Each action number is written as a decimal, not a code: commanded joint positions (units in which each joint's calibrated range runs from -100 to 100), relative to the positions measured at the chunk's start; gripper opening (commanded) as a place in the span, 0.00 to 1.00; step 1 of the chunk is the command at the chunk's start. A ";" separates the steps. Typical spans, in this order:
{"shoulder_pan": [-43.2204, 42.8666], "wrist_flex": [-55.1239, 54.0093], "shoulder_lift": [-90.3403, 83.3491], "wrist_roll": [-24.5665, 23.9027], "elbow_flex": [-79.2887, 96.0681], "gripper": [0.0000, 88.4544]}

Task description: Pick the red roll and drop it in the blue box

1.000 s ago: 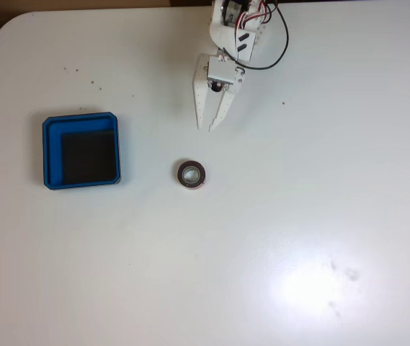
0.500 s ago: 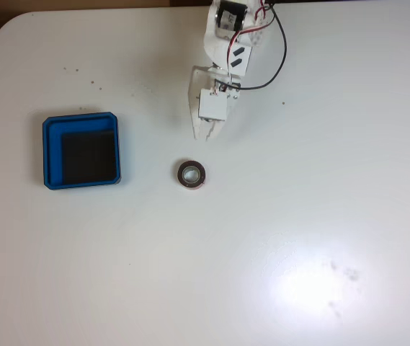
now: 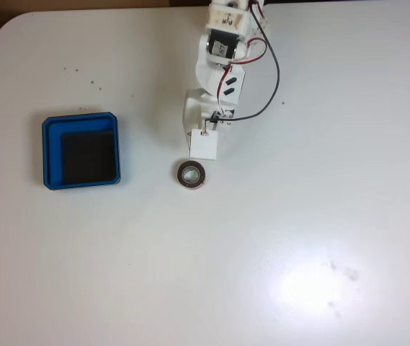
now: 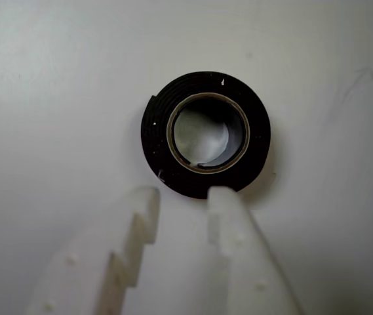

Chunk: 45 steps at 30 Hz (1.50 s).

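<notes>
In the fixed view, the white arm is reaching down from the top edge of the picture over the white counter. Red and black wires are looping along the arm's right side. Its lowest white block is hanging just above the red roll, which is lying flat on the counter near the middle of the picture, its hole facing up. The fingertips are hiding under the arm's body here, so this view is not telling how they stand. The blue box is sitting well apart from the roll, toward the left of the picture, showing its black inner floor with nothing lying in it. A few small dark specks are dotting the counter above the box.

In the wrist view, the pincer is entering from the bottom edge, its two white notched fingers standing slightly spread with a narrow gap between the tips and pinching nothing. The red roll is lying just beyond the tips, looking almost black here, with its pale core ringing the hole. The right fingertip is overlapping the roll's near edge in the picture; whether it is touching I cannot tell.
</notes>
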 commanded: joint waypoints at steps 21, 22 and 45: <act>0.62 33.41 38.28 -0.68 -55.25 0.01; 0.62 33.41 38.61 -0.68 -55.25 0.01; 2.09 34.31 45.38 2.56 -54.44 0.21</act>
